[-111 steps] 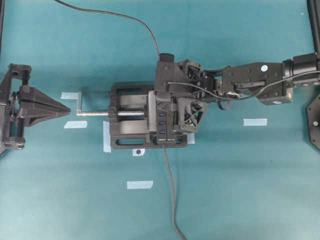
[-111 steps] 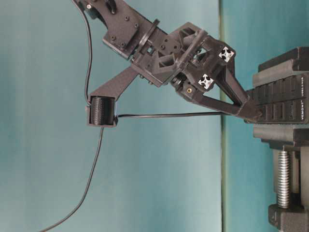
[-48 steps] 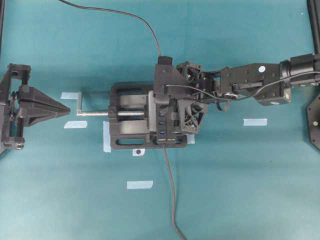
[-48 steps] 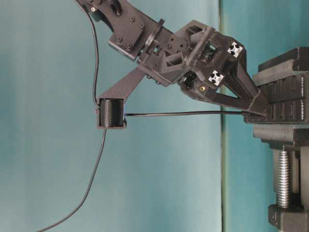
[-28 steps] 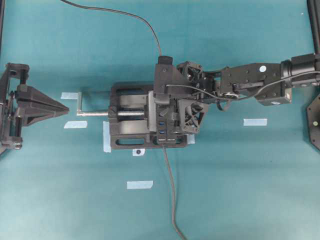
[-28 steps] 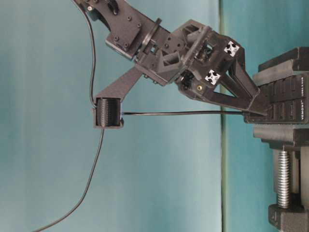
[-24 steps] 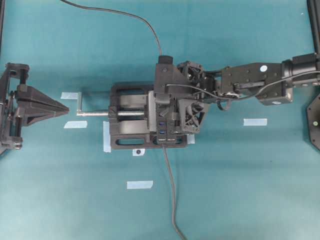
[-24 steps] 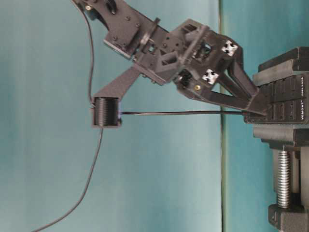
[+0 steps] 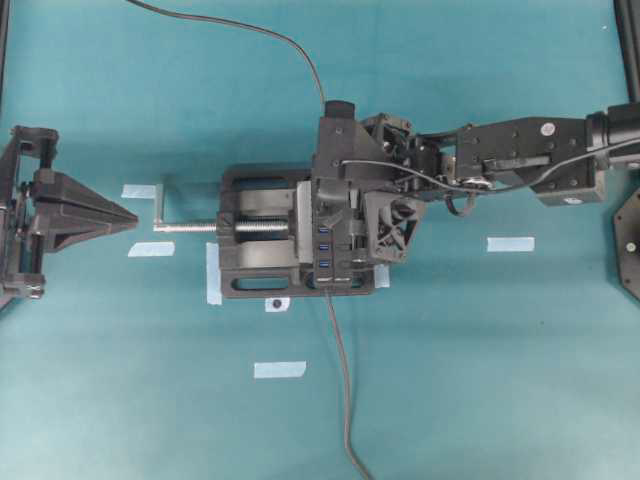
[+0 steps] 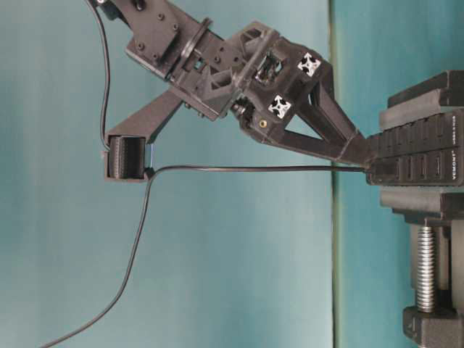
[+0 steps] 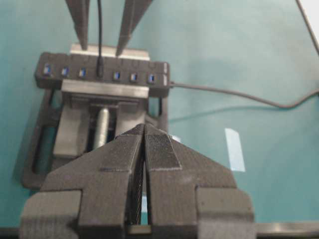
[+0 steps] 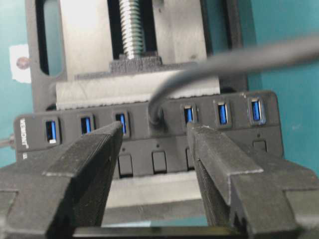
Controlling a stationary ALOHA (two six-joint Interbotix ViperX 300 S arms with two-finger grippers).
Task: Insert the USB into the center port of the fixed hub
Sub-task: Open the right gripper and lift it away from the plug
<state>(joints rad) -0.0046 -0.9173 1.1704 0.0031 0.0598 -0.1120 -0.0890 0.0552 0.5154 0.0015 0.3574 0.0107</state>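
USB (image 12: 155, 112) sits plugged in the hub's (image 12: 149, 139) center port; right end effector (image 12: 154, 149) spread, straddling it at 6 o'clock; next: withdraw clear of cable

Right pincer (image 12: 154, 149) jaws spread wide, empty, left pincer (image 11: 143, 149) closed, arm parked

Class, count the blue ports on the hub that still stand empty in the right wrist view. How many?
6 empty blue ports on the fixed hub: three in a row left of the USB, three right of it. None appears hidden.
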